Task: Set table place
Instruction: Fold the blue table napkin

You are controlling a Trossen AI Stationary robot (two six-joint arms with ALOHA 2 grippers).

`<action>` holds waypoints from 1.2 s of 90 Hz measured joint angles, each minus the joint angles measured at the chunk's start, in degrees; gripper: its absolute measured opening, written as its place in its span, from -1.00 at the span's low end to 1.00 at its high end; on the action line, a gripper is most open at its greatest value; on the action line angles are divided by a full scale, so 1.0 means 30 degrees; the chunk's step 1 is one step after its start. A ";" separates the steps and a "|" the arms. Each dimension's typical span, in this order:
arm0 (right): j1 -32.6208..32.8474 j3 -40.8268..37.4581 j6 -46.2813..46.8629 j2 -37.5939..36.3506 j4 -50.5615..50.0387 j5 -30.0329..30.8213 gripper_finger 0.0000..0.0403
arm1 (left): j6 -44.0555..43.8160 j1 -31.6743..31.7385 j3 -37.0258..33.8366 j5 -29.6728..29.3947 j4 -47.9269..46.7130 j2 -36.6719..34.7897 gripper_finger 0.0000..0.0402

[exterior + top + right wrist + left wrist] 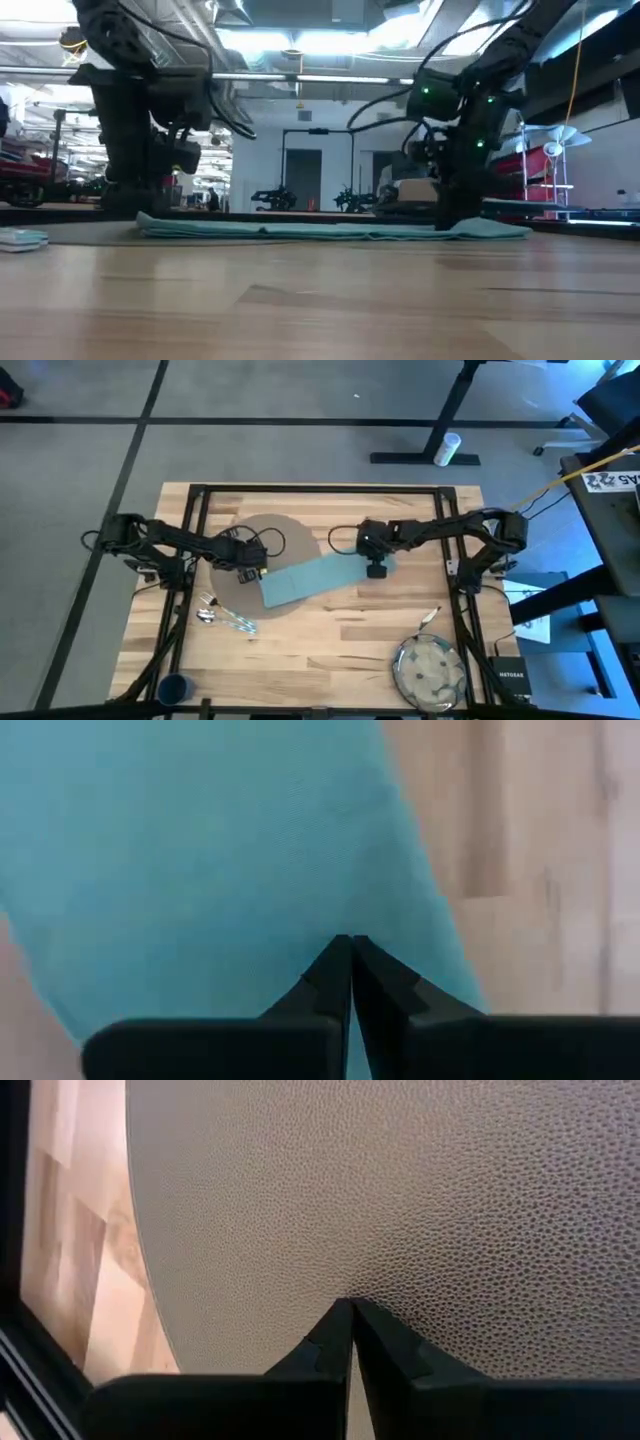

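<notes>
At the near-left corner of the large light butcher-block wooden table [330, 630], a small dark-blue cup [174, 687] stands alone, well apart from everything else. Farther in, a cluster of silver cutlery [222, 616] lies on the bare wood just beside the near edge of the round grey-brown textured placemat [268, 538]; which piece is which cannot be told. The left gripper [248, 573] is down over the near part of that placemat, close to the left end of the napkin. In the left wrist view its 2 dark fingers [388, 1342] meet tip to tip over the pebbled mat [400, 1210], closed with nothing visible between them.

The teal rectangular cloth napkin [312, 579] lies flat and slanted, its left end overlapping the placemat and its right end on the wood. The right gripper [376, 570] stands on that right end; the low view shows it [458, 222] reaching down to the cloth [330, 231]. In the right wrist view its fingers [385, 982] are pressed together over the teal fabric [200, 860]; whether they pinch any cloth cannot be told.

At the near-right corner sits a speckled round plate [430, 670], with 1 more silver utensil [428, 617] just beyond it.
</notes>
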 joint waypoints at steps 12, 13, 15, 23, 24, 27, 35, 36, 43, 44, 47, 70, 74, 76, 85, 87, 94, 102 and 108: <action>-0.0537 -0.0084 -0.0217 0.0096 0.1970 0.1767 -1.00 | 0.0022 -0.0154 -0.0007 0.0025 0.0015 0.0007 -1.00; -0.0600 -0.0084 -0.0241 0.0096 0.2223 0.1896 -1.00 | 0.0022 -0.0154 -0.0007 0.0030 0.0015 0.0007 -1.00; -0.0638 -0.0077 -0.0314 0.0089 0.2664 0.2111 -1.00 | 0.0022 -0.0154 -0.0014 0.0046 0.0015 0.0007 -1.00; -0.0726 -0.0062 -0.0703 0.0074 0.3961 0.2332 -1.00 | 0.0022 -0.0147 -0.0015 0.0134 0.0021 0.0007 -1.00; -0.0721 -0.0062 -0.0709 0.0058 0.4095 0.2320 -1.00 | 0.0022 -0.0147 -0.0019 0.0139 0.0026 0.0007 -1.00; -0.0689 -0.0070 -0.0739 -0.0073 0.4446 0.2075 -1.00 | 0.0022 -0.0128 -0.0022 0.0161 0.0025 0.0015 -1.00; -0.0083 -0.0058 -0.0958 -0.0557 0.6032 0.0187 -1.00 | 0.0022 -0.0111 -0.0029 0.0200 0.0036 0.0016 -1.00; 0.0018 -0.0054 -0.1021 -0.0614 0.6218 -0.0167 -1.00 | 0.0023 -0.0109 -0.0029 0.0200 0.0036 0.0019 -1.00; 0.0965 -0.0062 -0.1218 -0.0822 0.7862 -0.2967 -1.00 | 0.0091 0.0057 -0.0029 0.0260 0.0036 0.0022 -1.00; 0.1116 -0.0062 -0.1215 -0.0822 0.8199 -0.3405 -1.00 | 0.0094 0.0088 -0.0029 0.0274 0.0037 0.0022 -1.00; 0.1629 -0.0062 -0.1206 -0.0822 0.9149 -0.4641 -1.00 | 0.0087 0.0164 -0.0029 0.0316 0.0051 0.0022 -1.00; 0.5087 -0.0048 -0.2186 0.0472 1.3727 -0.4875 -1.00 | 0.1190 0.0872 -0.0047 0.0378 0.1134 0.0039 -1.00; 0.5422 -0.0048 -0.2245 0.0837 1.4512 -0.4547 -1.00 | 0.1447 0.1002 -0.0045 0.0368 0.1326 0.0041 -1.00; 0.5553 -0.0043 -0.2249 0.1041 1.4814 -0.4507 -1.00 | 0.1562 0.1068 -0.0051 0.0368 0.1422 0.0044 -1.00; 0.6000 0.0591 -0.2184 0.2180 1.5425 -0.4494 -1.00 | 0.1980 0.1469 -0.0044 0.0412 0.1742 0.0044 -1.00; 0.6094 0.0829 -0.2171 0.2425 1.5361 -0.4500 -1.00 | 0.2088 0.1572 -0.0044 0.0420 0.1810 0.0044 -1.00; 0.6312 0.2052 -0.2162 0.3461 1.5263 -0.4502 -1.00 | 0.2533 0.1978 -0.0044 0.0449 0.2160 0.0044 -1.00; 0.6389 0.3519 -0.2301 0.4691 1.3947 -0.4506 -1.00 | 0.3075 0.2509 -0.0044 0.0466 0.2622 0.0044 -1.00; 0.6358 0.4676 -0.2503 0.5643 1.2771 -0.4161 -1.00 | 0.3407 0.2899 -0.0044 0.0448 0.2934 0.0056 -1.00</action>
